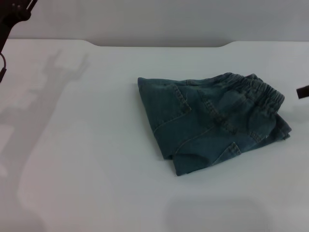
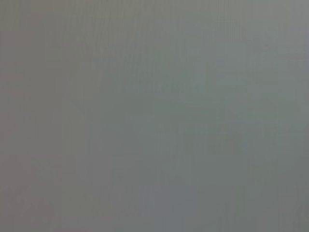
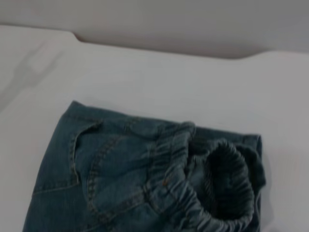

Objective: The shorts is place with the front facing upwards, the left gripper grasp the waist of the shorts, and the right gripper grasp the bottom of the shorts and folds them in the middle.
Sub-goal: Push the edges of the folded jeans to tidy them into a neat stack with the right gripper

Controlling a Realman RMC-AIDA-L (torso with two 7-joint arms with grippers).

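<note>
The blue-green denim shorts (image 1: 207,123) lie folded in two on the white table (image 1: 87,145), right of the middle in the head view. The ruffled elastic waist (image 1: 258,92) is on top at the right end, and the fold edge is at the left end. A lower layer sticks out under the waist at the right (image 1: 284,131). The right wrist view shows the shorts (image 3: 111,169) and the open waist (image 3: 212,193) close below. A black part of the left gripper (image 1: 14,12) is at the far left corner, raised. A black sliver of the right gripper (image 1: 302,92) shows at the right edge, beside the waist and apart from it.
The table's far edge (image 1: 159,46) has a shallow recess against a grey wall. The left arm's shadow (image 1: 43,96) falls across the left of the table. The left wrist view shows only plain grey.
</note>
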